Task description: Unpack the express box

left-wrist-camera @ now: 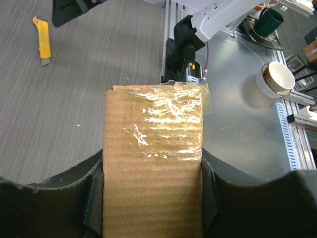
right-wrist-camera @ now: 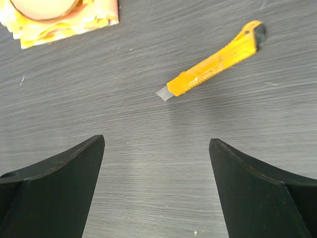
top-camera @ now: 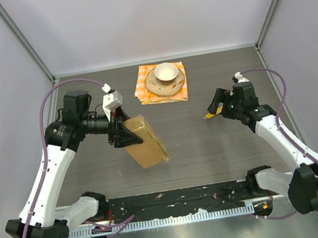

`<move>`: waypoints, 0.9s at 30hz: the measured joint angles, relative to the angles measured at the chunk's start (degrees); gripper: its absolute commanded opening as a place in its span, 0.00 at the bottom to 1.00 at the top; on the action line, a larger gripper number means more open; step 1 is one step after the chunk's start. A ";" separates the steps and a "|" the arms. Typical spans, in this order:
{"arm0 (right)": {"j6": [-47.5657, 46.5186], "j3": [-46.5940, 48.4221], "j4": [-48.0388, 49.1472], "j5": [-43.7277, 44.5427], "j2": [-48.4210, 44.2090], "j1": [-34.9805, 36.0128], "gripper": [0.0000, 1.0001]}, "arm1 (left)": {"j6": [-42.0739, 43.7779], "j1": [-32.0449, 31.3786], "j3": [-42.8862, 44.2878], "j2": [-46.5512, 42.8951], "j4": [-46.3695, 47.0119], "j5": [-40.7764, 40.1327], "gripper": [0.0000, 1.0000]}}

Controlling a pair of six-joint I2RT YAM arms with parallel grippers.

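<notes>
As left hand [top-camera: 127, 134] grips it, express box [top-camera: 149, 148] (taped), long axis seemingly near-right.

The worktop [top-camera: 211, 153] is dark grey, with thin lines like wood. An orange checked cloth [top-camera: 141, 89] lies flat near its far edge. A yellow knife [top-camera: 208, 115] lies further right, apart from the cloth.

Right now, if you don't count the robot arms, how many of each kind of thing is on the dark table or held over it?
cardboard box: 1
checkered cloth: 1
saucer: 1
cup: 1
yellow cutter knife: 1
Total: 5
</notes>
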 measured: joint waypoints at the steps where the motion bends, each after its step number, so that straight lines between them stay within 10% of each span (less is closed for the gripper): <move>1: -0.83 0.44 -1.75 1.81 -1.55 0.00 0.93 | -0.37 -0.13 -0.02 0.00 0.39 -0.02 0.00; 7: -3.52 1.09 0.72 -4.07 -16.96 1.75 0.95 | -4.81 -0.15 -0.22 0.17 4.74 0.24 0.00; 14: -7.56 -0.17 13.81 -13.88 -30.42 21.20 0.97 | -12.13 -0.15 -0.90 1.25 12.74 1.42 0.00; 27: -19.26 7.96 12.04 -14.08 -15.30 39.71 0.87 | -18.05 -0.15 -2.25 1.75 18.40 4.37 0.00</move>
